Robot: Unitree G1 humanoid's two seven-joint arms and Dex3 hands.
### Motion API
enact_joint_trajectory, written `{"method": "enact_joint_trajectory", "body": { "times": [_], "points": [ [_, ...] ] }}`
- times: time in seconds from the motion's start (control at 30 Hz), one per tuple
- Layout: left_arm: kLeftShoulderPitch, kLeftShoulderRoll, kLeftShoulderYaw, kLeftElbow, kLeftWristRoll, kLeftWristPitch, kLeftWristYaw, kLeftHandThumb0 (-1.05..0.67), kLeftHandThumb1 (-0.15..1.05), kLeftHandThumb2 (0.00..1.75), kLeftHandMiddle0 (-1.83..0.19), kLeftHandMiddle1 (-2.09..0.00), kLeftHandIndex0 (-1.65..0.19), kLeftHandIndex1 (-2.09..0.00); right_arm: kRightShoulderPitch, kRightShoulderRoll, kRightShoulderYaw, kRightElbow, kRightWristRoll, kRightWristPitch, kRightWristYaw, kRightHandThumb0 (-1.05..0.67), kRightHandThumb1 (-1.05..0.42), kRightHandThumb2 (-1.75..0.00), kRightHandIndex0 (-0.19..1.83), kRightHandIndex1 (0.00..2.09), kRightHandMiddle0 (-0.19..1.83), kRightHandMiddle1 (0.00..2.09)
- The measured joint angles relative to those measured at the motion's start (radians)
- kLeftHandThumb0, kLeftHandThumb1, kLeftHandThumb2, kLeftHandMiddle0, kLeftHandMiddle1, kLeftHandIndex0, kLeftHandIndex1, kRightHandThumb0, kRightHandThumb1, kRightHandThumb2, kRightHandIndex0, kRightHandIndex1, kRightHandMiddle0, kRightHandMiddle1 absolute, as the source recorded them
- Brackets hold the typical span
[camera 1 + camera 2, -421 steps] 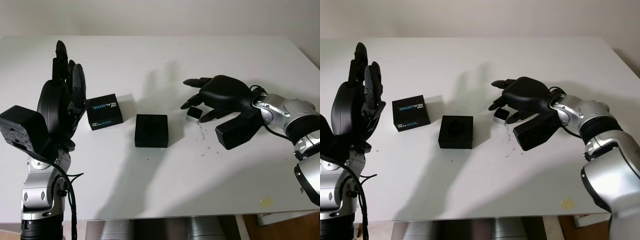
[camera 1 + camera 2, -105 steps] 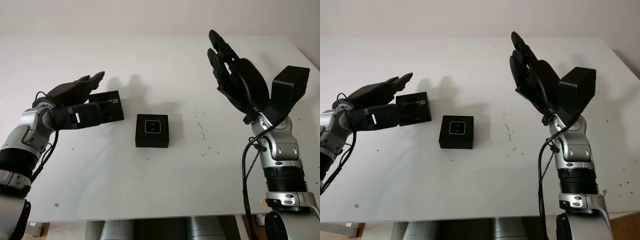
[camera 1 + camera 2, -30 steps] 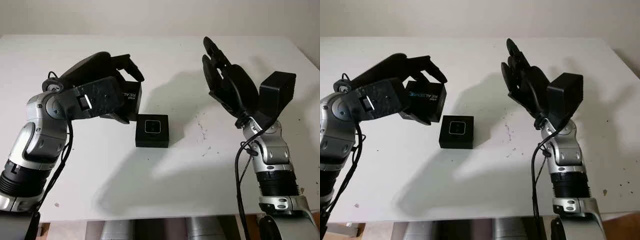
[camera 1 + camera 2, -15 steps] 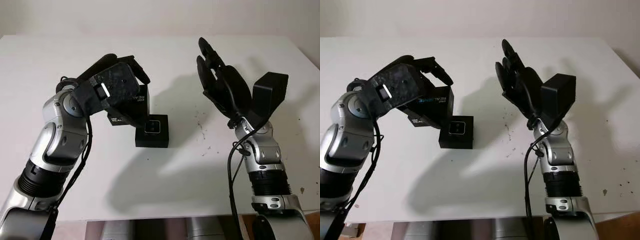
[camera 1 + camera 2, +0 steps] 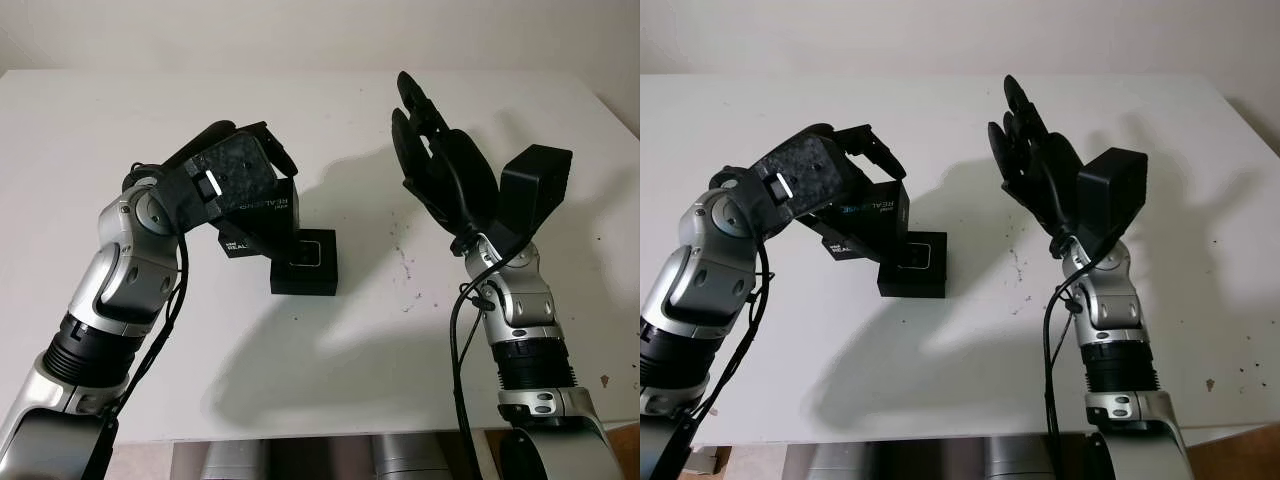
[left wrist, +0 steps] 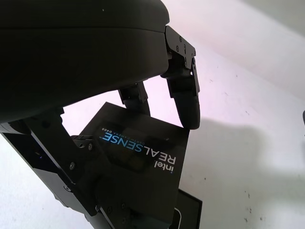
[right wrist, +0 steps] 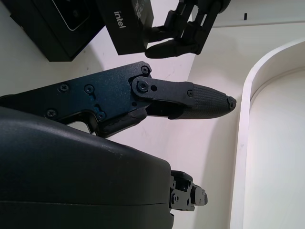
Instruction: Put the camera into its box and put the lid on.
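Our left robot hand (image 5: 235,180) has carried the lid (image 5: 262,215), gripped, close to the box (image 5: 305,263) holding the camera (image 5: 311,254), so seating remains, while the right robot hand (image 5: 440,170) stays open, raised.

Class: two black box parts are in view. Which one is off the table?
The printed lid, gripped in the left hand. The open box sits on the table, camera inside.
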State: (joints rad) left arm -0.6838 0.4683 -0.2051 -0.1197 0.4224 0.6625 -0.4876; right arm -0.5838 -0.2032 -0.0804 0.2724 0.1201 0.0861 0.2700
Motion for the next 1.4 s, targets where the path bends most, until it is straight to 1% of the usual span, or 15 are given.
{"method": "enact_joint_trajectory", "body": {
  "times": [0.17,0.33,0.57,0.8,0.93,1.03,1.27,1.4],
  "points": [
    [0.0,-0.005,-0.008,-0.018,-0.02,0.036,-0.018,-0.04,0.95,0.05,-0.4,-1.44,-0.3,-1.5,0.0,0.0,0.0,-0.001,-0.002,-0.007,-0.02,-0.76,-1.05,-0.51,-0.14,0.05,-0.09,0.05],
    [0.0,-0.005,-0.022,-0.042,-0.033,0.063,-0.047,-0.04,0.96,0.06,-0.4,-1.46,-0.29,-1.52,0.0,0.015,-0.001,0.0,-0.004,-0.031,-0.043,-0.73,-1.05,-0.53,-0.17,0.04,-0.12,0.04],
    [-0.001,-0.005,-0.029,-0.061,-0.054,0.104,-0.07,-0.07,0.95,0.05,-0.43,-1.47,-0.31,-1.55,0.001,0.039,0.0,0.0,0.001,-0.031,-0.058,-0.73,-1.05,-0.52,-0.19,0.04,-0.14,0.04],
    [-0.001,-0.011,-0.031,-0.06,-0.062,0.088,-0.051,-0.06,0.95,0.05,-0.45,-1.5,-0.33,-1.6,0.005,0.039,0.001,0.0,-0.006,-0.041,-0.057,-0.74,-1.05,-0.5,-0.18,0.05,-0.13,0.05],
    [-0.001,-0.024,-0.03,-0.039,-0.081,0.044,-0.03,-0.03,0.95,0.05,-0.44,-1.5,-0.33,-1.61,0.008,0.04,0.002,0.0,-0.009,-0.051,-0.058,-0.74,-1.05,-0.5,-0.18,0.05,-0.14,0.05],
    [-0.001,-0.037,-0.03,-0.021,-0.083,0.021,-0.012,-0.05,0.96,0.05,-0.42,-1.49,-0.31,-1.6,0.012,0.04,0.001,0.0,-0.009,-0.051,-0.058,-0.74,-1.05,-0.49,-0.18,0.05,-0.13,0.05],
    [-0.001,-0.038,-0.048,0.007,-0.064,0.021,-0.004,-0.06,0.95,0.05,-0.41,-1.42,-0.31,-1.52,0.022,0.04,0.001,-0.002,-0.009,-0.051,-0.059,-0.74,-1.05,-0.5,-0.18,0.05,-0.13,0.05],
    [-0.005,-0.043,-0.066,0.009,-0.045,0.063,-0.003,-0.07,0.96,0.05,-0.41,-1.34,-0.31,-1.44,0.024,0.04,0.001,-0.002,-0.009,-0.051,-0.058,-0.74,-1.05,-0.5,-0.18,0.05,-0.14,0.05]
  ]
}}
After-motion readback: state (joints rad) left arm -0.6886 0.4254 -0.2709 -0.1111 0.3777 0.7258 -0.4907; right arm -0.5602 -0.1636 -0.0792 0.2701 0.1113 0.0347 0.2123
